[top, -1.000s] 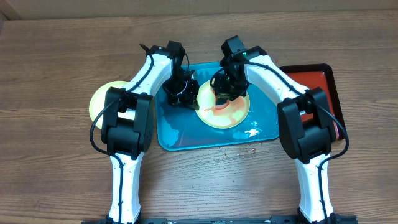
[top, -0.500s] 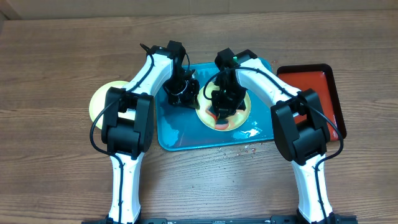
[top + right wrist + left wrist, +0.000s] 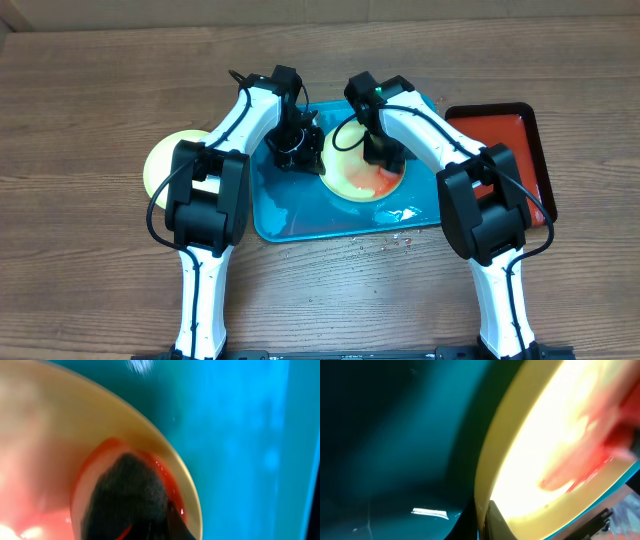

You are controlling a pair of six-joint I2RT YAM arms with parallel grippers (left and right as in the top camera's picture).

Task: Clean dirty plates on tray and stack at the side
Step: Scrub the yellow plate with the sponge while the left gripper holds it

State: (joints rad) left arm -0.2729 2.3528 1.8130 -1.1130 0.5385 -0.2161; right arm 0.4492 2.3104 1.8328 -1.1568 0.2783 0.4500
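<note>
The left claw (image 3: pixel 297 148) is closed on the left rim of a yellow-green plate (image 3: pixel 350 172) inside the turquoise tray (image 3: pixel 290 215). Its wrist view shows the rim wedged between the two fingers, with the plate tilted up off the tray floor. The right claw (image 3: pixel 385 155) is clamped on a dark sponge (image 3: pixel 125 492) and presses it onto the plate's right half, in a smear of red sauce (image 3: pixel 100 455) close to the rim.

On the wooden surface (image 3: pixel 100 270), a scatter of small specks (image 3: pixel 395 239) lies just outside the tray's near edge. Inside that edge, toward the tray's near right corner, a wet patch (image 3: pixel 402 212) glints white. Past it the plate fills the middle-right of the tray, its centre pale and the sauce pinkish along the side facing the right edge. The tray's left half is bare blue plastic.

Left of the tray, a second plate (image 3: pixel 165 160) of the same yellow-green lies flat on the surface, partly hidden by the left arm. Right of the tray, just beside it, sits a smaller red tray (image 3: pixel 505 130) with a dark rim.
</note>
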